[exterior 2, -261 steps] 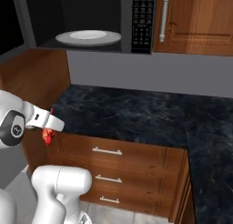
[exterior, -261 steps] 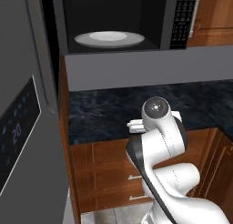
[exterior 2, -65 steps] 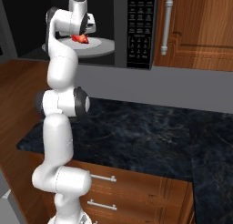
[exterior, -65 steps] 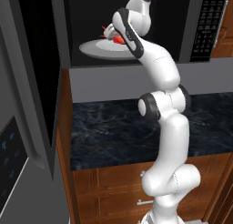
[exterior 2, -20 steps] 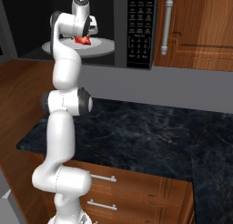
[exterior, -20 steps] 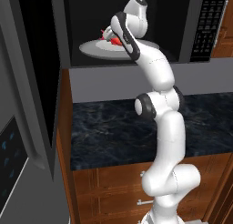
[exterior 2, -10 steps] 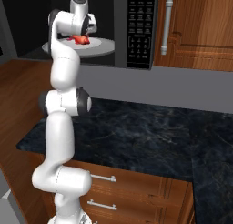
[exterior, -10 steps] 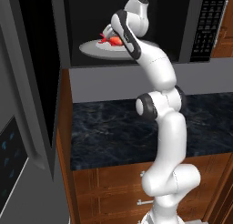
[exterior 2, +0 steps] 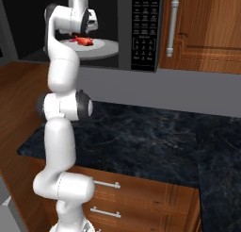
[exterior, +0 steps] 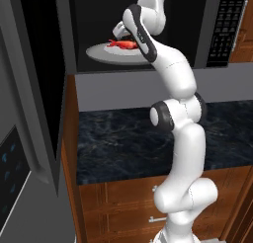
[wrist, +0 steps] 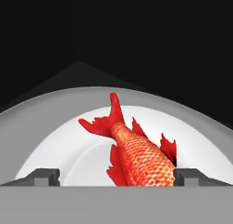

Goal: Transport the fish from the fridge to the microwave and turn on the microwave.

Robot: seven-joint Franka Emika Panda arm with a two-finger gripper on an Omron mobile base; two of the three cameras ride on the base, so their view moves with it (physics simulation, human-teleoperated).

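The red-orange fish (exterior: 123, 43) (exterior 2: 82, 40) (wrist: 141, 157) lies on a white plate on the round grey turntable (exterior: 99, 54) (exterior 2: 106, 49) (wrist: 36, 127) inside the dark cavity of the microwave (exterior: 207, 54) (exterior 2: 123, 37). My gripper (exterior: 120, 30) (exterior 2: 91, 20) (wrist: 116, 175) reaches into the cavity just above the fish. It is open, its tips wide apart on either side of the fish's body and not touching it. The black keypad (exterior: 227, 29) (exterior 2: 143, 33) is on the microwave's right side. A light-grey fridge (exterior: 10, 187) panel stands at the far left.
The microwave's dark door (exterior: 44, 89) stands open to the left of the cavity. A black stone counter (exterior: 123, 143) (exterior 2: 155, 132) runs below, over wooden drawers (exterior 2: 108, 184). A wooden wall cabinet with a bar handle (exterior 2: 174, 26) is right of the microwave.
A second ago the fish hung in the shut gripper over the turntable. Now it rests on the white plate on the turntable, the fingers have parted, and the hand sits slightly above it.
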